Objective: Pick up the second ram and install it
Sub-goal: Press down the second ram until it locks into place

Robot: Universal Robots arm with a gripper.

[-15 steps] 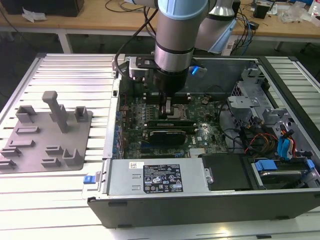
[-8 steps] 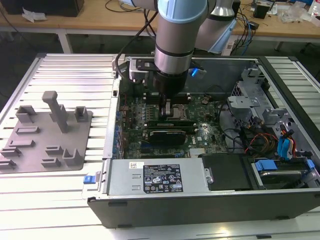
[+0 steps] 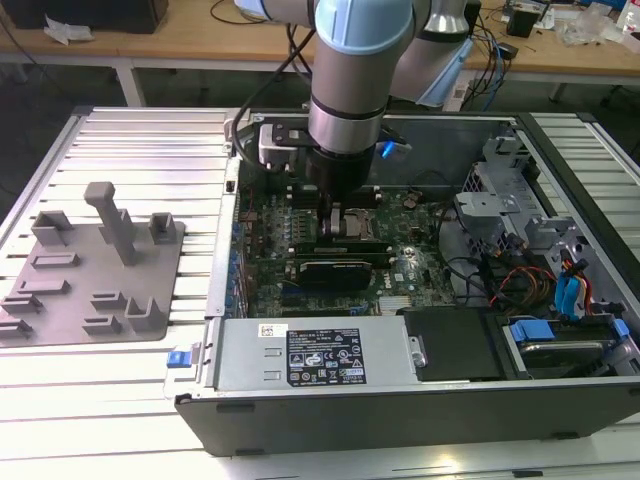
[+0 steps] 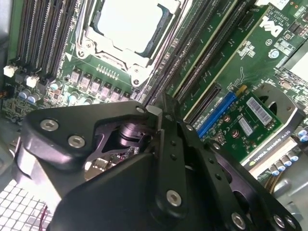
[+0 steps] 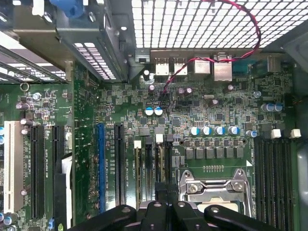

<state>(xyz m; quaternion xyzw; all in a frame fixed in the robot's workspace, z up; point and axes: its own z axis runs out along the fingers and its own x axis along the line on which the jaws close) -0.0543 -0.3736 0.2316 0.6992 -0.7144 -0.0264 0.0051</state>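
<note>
My gripper (image 3: 335, 222) hangs low inside the open computer case (image 3: 400, 410), just above the green motherboard (image 3: 290, 235). It hovers over the dark memory slots (image 5: 149, 168) beside the metal processor socket (image 5: 216, 190). In both wrist views its black body (image 4: 159, 109) (image 5: 163, 208) sits directly over those slots (image 4: 192, 43), with the socket (image 4: 127, 24) just past them. The second ram is hidden; the gripper's body covers the spot beneath it.
A grey fixture plate (image 3: 95, 265) with upright blocks lies on the ribbed table at the exterior view's left. A black expansion card (image 3: 340, 268) stands just in front of the gripper. In front of it is the power supply (image 3: 310, 355), and to the right are a cable bundle (image 3: 520, 280) and a red wire (image 5: 240, 19).
</note>
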